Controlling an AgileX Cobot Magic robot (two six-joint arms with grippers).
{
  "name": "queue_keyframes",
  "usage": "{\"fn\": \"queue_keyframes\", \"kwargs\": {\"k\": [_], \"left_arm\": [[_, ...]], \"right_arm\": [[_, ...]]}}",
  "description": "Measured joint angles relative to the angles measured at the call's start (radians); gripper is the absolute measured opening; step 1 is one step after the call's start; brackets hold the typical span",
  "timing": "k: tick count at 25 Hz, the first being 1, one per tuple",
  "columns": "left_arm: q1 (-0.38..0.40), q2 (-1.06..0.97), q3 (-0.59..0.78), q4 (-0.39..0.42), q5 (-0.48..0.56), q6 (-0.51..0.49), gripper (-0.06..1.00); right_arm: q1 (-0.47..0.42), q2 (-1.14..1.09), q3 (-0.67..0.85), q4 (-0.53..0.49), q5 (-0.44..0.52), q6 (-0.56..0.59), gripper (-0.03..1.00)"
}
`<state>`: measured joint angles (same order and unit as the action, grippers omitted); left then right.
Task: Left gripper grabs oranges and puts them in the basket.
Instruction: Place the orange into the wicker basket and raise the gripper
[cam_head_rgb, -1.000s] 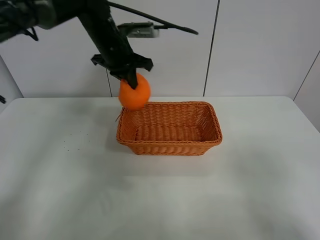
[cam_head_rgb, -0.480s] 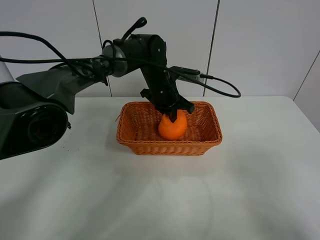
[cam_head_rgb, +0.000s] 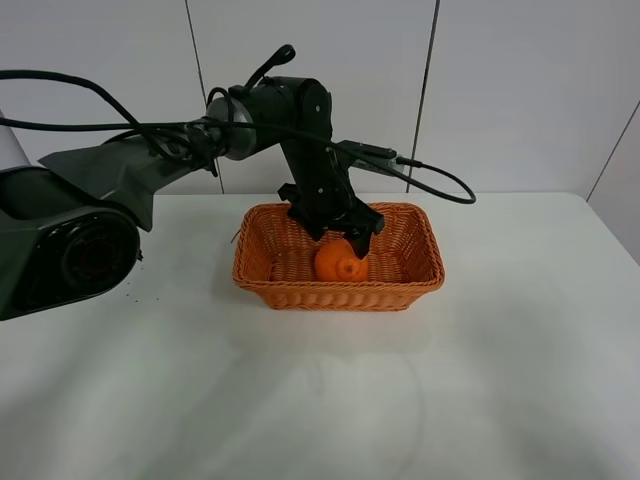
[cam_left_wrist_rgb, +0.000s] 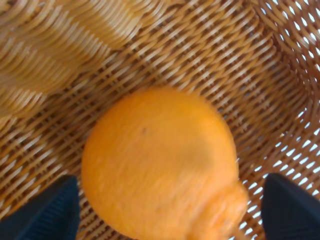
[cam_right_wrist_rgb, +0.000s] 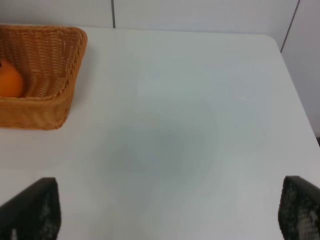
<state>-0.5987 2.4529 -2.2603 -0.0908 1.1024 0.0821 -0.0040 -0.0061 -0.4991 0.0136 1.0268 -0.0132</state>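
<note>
The orange (cam_head_rgb: 341, 264) is lying on the floor of the basket (cam_head_rgb: 400, 293), near its middle. The left gripper (cam_head_rgb: 342, 238) is hovering just above it, jaws spread either side without squeezing. The right gripper (cam_right_wrist_rgb: 165, 209) is hanging well apart from the basket, also spread wide. The fruit is looking firm, light and likely to roll; gripping across its widest part would probably suit.
</note>
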Motion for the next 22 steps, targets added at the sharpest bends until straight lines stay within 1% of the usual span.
{"fn": "queue_keyframes", "kwargs": {"k": [5, 8, 11, 14, 18, 20, 22], "left_arm": [[0.017, -0.036, 0.000, -0.003, 0.063, 0.020, 0.89], [0.055, -0.098, 0.000, -0.006, 0.084, 0.027, 0.89], [0.110, -0.158, -0.001, -0.006, 0.085, 0.028, 0.89], [0.166, -0.175, -0.001, -0.002, 0.085, 0.030, 0.89], [0.240, -0.174, -0.001, 0.045, 0.085, 0.030, 0.89], [0.289, -0.174, -0.001, 0.052, 0.085, 0.030, 0.89], [0.356, -0.174, -0.001, 0.054, 0.085, 0.030, 0.89]], "right_arm": [[0.000, 0.000, 0.000, 0.000, 0.000, 0.000, 0.69], [0.000, 0.000, 0.000, 0.000, 0.000, 0.000, 0.69], [0.000, 0.000, 0.000, 0.000, 0.000, 0.000, 0.69], [0.000, 0.000, 0.000, 0.000, 0.000, 0.000, 0.69], [0.000, 0.000, 0.000, 0.000, 0.000, 0.000, 0.69], [0.000, 0.000, 0.000, 0.000, 0.000, 0.000, 0.69], [0.000, 0.000, 0.000, 0.000, 0.000, 0.000, 0.69]]}}
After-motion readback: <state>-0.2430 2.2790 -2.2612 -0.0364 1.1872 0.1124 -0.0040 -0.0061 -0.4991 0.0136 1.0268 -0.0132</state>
